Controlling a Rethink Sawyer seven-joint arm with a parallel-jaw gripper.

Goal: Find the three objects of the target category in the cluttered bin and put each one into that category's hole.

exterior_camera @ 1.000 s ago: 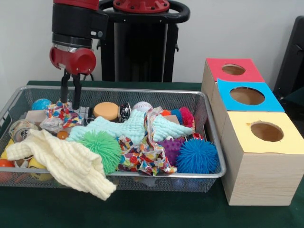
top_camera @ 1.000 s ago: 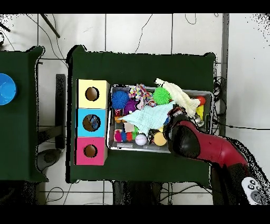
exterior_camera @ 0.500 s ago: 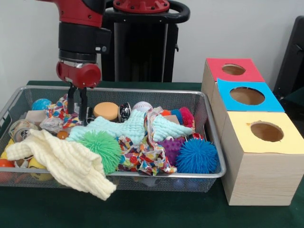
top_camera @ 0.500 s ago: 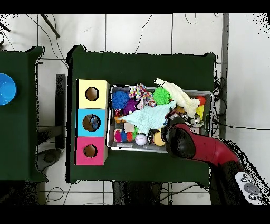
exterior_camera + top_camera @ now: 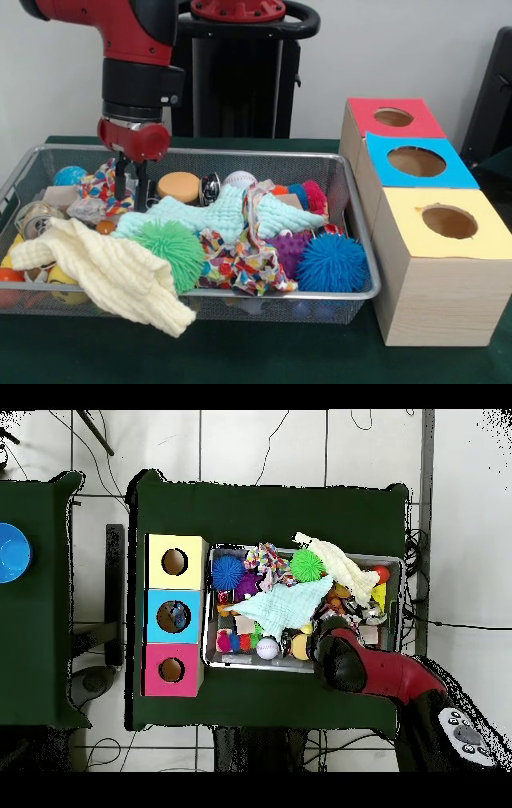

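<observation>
A wire bin (image 5: 240, 154) holds a heap of toys and cloths: a mint cloth (image 5: 224, 212), a cream cloth (image 5: 112, 272), a patterned cloth (image 5: 240, 264), and green (image 5: 172, 248), blue (image 5: 332, 262) and purple (image 5: 290, 248) spiky balls. My gripper (image 5: 131, 200) points down, slightly tilted, at the bin's far left. It is open, and its tips reach down between a multicoloured cloth (image 5: 96, 184) and an orange disc (image 5: 178, 186). Part of the multicoloured cloth shows between the fingers. In the overhead view the arm's head (image 5: 338, 659) hides the gripper.
Three wooden boxes with round holes stand in a row beside the bin: red (image 5: 392, 120), blue (image 5: 416, 164) and yellow (image 5: 448, 224) tops. A baseball (image 5: 240, 179) and a blue ball (image 5: 70, 175) lie along the bin's far wall. The cream cloth hangs over the near rim.
The arm has shifted toward the orange disc and come slightly lower into the bin. The finger gap looks unchanged and nothing was lifted.
</observation>
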